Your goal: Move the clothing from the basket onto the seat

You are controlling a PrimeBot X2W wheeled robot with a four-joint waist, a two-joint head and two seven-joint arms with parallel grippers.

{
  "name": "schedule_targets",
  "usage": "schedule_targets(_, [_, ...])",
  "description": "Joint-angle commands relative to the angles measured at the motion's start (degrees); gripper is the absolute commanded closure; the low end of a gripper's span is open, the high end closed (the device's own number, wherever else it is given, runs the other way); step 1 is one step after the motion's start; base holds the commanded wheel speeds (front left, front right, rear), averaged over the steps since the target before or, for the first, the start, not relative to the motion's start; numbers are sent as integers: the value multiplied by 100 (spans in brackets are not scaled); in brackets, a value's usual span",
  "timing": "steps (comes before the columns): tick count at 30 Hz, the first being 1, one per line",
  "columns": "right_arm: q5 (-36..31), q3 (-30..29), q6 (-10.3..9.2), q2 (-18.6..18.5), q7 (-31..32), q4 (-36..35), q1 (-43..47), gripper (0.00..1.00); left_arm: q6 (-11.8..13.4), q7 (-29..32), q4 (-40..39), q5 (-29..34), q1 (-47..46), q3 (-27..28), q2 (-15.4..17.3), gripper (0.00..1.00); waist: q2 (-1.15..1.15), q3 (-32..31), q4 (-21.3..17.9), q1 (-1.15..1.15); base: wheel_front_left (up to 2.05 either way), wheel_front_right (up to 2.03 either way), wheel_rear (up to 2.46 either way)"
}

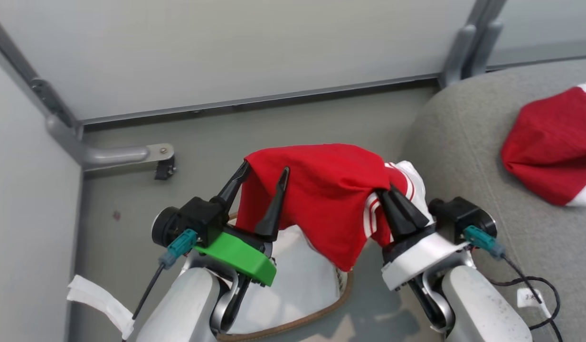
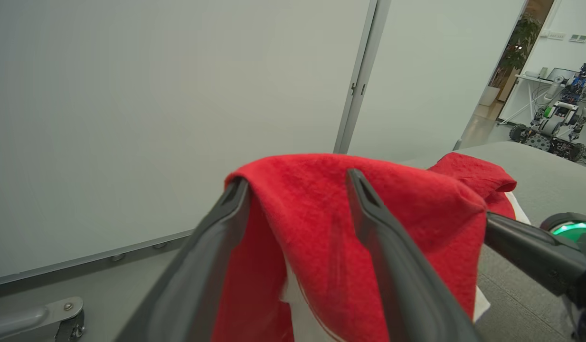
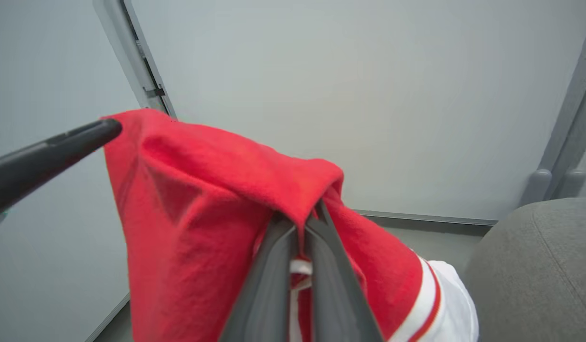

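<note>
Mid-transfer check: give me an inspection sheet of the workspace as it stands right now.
Surface: grey floor with one small reddish spot; grey seat at right.
Job's things: held garment hangs above the basket; second garment lies on the seat.
Clutter: white strip by the left forearm.
Grippers: left gripper fingers apart, fabric between them; right gripper shut on the held garment.
Cables: black cable loops beside the right forearm; second cable hangs from the left wrist.
Surroundings: pale wall panels, grey frame posts; another robot far off.
</note>
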Motion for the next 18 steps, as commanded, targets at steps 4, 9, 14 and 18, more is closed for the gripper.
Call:
schedule_targets(4, [145,-203,-6,-20,-3,-376,140,100,-25,-3,104,112,140,93,84,0,0,182,-914,0,0,0,0])
schedule_targets(9, [204,-366,-6,-17,-3,-681,212,100,-26,-2,212,150,164,123,130,0,0,298,-1622,0,0,0,0])
schedule_targets(14, [316,-415,-6,-16,-3,-893,264,100,-26,-2,243,160,168,161,221,0,0,400,-2287,0,0,0,0])
schedule_targets(18, [437,-513,-6,-15,-3,-1084,308,100,-26,-2,282,178,149,136,306,0,0,494,-2889,0,0,0,0])
